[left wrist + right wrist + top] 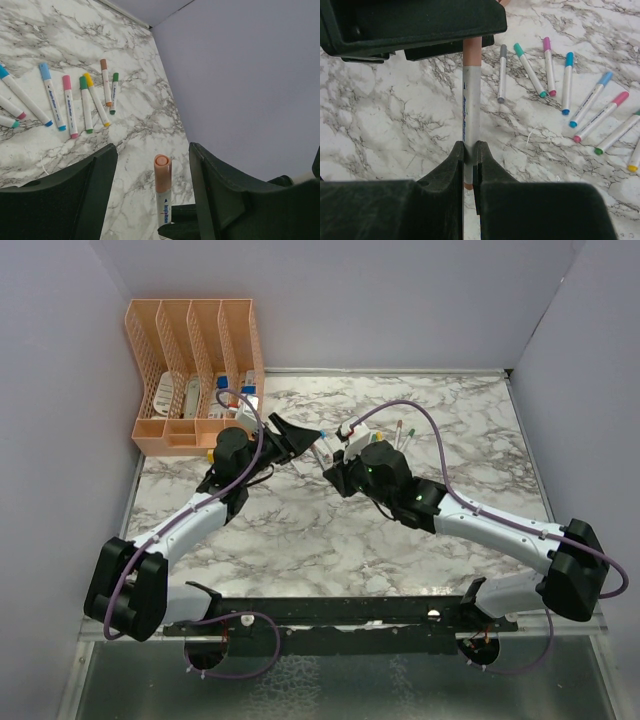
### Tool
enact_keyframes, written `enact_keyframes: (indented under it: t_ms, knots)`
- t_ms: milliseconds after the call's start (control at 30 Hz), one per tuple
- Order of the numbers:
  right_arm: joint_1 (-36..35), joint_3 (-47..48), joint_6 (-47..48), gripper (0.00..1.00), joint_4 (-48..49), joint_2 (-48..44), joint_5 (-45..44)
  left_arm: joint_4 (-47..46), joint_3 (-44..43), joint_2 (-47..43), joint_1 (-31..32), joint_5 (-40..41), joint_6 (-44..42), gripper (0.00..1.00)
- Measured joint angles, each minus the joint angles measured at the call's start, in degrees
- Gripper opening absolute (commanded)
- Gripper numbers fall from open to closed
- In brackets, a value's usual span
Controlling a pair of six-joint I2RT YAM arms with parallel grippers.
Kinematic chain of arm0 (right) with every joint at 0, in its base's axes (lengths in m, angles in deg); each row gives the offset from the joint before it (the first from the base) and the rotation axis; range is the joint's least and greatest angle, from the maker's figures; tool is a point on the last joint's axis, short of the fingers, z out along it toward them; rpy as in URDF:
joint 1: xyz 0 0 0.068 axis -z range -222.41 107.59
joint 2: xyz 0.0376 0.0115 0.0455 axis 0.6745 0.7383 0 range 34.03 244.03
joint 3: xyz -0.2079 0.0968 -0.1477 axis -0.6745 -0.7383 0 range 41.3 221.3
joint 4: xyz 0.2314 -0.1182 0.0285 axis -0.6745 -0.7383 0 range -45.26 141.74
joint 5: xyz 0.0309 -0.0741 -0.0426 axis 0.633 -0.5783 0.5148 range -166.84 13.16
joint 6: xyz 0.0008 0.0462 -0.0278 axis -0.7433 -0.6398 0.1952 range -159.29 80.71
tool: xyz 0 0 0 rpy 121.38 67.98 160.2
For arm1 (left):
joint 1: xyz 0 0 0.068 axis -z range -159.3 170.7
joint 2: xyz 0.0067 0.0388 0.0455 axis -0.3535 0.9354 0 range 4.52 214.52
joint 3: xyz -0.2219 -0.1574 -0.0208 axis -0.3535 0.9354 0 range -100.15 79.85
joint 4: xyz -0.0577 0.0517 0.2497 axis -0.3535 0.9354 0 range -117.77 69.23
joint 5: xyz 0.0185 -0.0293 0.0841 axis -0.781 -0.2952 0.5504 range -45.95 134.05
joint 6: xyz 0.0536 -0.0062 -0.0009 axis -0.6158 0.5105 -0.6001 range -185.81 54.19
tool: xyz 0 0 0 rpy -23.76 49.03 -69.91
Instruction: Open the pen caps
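Rear left of the surface: 1 orange file rack. The left claw has its jaws apart, 1 on each side of a peach cap, with a gap showing on both sides. The cap sits on the end of 1 pale pen, held off the surface. The right claw is clamped on that pen's barrel. At least 8 capped pens lie side by side on the surface beyond the right claw.
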Motion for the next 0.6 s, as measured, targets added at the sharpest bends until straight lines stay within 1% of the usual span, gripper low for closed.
enact_keyframes:
  t_ms: [167, 300, 600]
  knots:
    - [0.0, -0.1, 0.2, 0.01, -0.1, 0.0, 0.0, -0.1, -0.1, 0.5, 0.6, -0.4, -0.8, 0.5]
    - [0.0, -0.2, 0.2, 0.01, -0.1, 0.0, 0.0, -0.2, -0.2, 0.5, 0.9, -0.9, -1.6, 0.41]
    - [0.0, -0.2, 0.2, 0.01, -0.2, 0.0, 0.0, -0.2, -0.6, 0.7, 1.2, -2.1, -2.9, 0.32]
